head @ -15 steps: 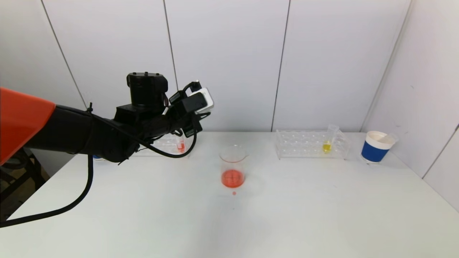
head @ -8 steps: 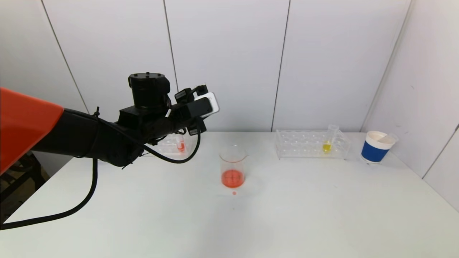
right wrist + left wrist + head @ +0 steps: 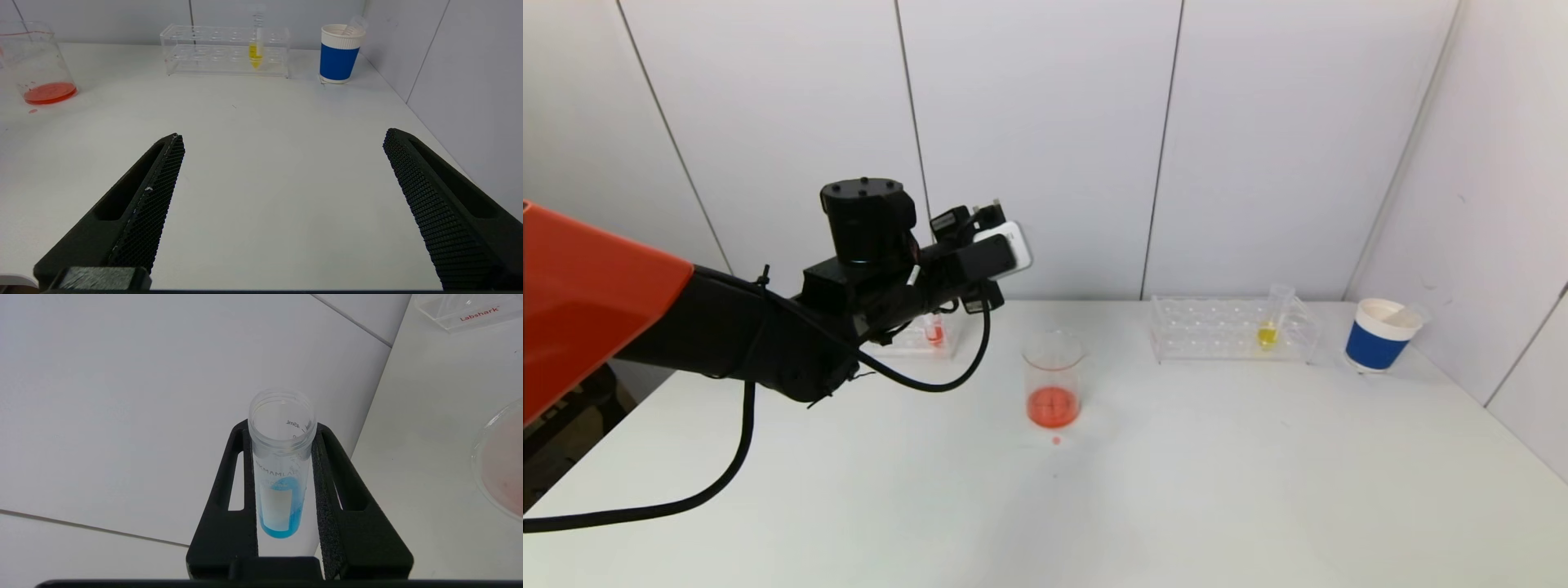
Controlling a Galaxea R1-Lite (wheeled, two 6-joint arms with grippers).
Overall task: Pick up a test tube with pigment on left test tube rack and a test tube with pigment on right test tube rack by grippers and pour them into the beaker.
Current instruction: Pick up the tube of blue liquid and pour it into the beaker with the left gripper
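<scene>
Two racks flank the beaker point(image 3: 1054, 380) in the head view; from it, the left gripper point(image 3: 992, 269) sits at eleven o'clock, raised, nearer than the unseen right arm.

Left wrist view: fingers point(image 3: 331, 486) clamp the blue-pigment tube point(image 3: 282, 465), mouth tipped away from them.

Right wrist view: right gripper point(image 3: 282, 204) fingers spread wide, empty; the yellow tube point(image 3: 256, 45) stands upright in the right rack point(image 3: 224, 53) at twelve o'clock.
</scene>
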